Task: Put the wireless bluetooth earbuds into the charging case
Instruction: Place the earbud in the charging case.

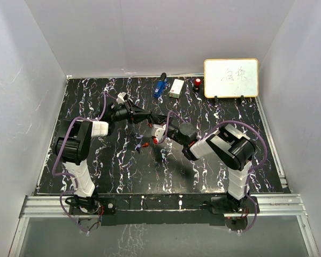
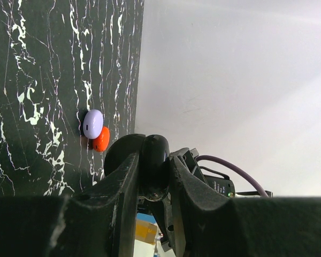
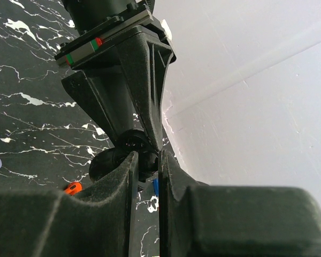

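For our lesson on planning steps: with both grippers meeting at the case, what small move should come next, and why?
Probably the right gripper, which seems shut on the case's edge, should let go of that edge, as the case already looks open, while the left gripper clamps the case. The purple earbud and red earbud lie on the table, so nothing is ready to insert.

case (image 2: 156, 145) in left tool (image 2: 153, 163), whiteboard (image 1: 231, 78) back right

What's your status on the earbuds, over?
Left gripper shut on black case. Right gripper shut beside it, load unclear. Purple earbud, orange-red earbud loose on table.
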Robot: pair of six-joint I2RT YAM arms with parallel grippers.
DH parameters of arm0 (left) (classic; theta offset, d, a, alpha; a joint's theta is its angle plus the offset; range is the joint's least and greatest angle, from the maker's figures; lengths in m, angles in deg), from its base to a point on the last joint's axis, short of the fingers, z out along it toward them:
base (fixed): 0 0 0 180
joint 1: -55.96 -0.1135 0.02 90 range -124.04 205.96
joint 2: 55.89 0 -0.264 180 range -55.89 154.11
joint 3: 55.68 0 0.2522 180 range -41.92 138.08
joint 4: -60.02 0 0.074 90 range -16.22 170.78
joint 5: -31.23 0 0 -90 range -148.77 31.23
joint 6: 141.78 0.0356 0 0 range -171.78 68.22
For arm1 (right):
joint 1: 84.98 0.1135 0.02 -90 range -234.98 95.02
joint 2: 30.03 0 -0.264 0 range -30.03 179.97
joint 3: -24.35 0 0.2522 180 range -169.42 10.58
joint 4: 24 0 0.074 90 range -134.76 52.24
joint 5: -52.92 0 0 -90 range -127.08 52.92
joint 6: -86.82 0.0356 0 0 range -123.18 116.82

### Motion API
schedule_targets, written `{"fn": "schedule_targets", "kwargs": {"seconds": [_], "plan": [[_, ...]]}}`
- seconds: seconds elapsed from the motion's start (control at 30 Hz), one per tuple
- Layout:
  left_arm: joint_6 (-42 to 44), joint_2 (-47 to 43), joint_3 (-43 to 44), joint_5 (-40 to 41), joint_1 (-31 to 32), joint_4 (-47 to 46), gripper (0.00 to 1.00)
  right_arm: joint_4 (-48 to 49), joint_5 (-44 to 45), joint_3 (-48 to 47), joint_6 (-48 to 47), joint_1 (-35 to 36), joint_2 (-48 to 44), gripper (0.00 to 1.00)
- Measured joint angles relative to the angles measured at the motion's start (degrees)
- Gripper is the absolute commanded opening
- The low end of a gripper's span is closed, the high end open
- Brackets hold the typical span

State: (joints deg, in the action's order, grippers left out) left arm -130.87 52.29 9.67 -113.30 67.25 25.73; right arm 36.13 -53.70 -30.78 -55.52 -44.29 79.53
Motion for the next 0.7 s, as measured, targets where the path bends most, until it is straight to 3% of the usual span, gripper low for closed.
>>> {"fn": "schedule_targets", "kwargs": {"seconds": [0.37,0.7], "plan": [[-0.63,0.35,0.17,0.04,0.09,-0.74,0.0,0.17,0.48,0.02,1.7,-0.2,0.0,0.29],[-0.68,0.55,0.17,0.07,0.09,-1.31,0.0,1.36,1.62,0.09,4.15,-0.24,0.0,0.33]]}}
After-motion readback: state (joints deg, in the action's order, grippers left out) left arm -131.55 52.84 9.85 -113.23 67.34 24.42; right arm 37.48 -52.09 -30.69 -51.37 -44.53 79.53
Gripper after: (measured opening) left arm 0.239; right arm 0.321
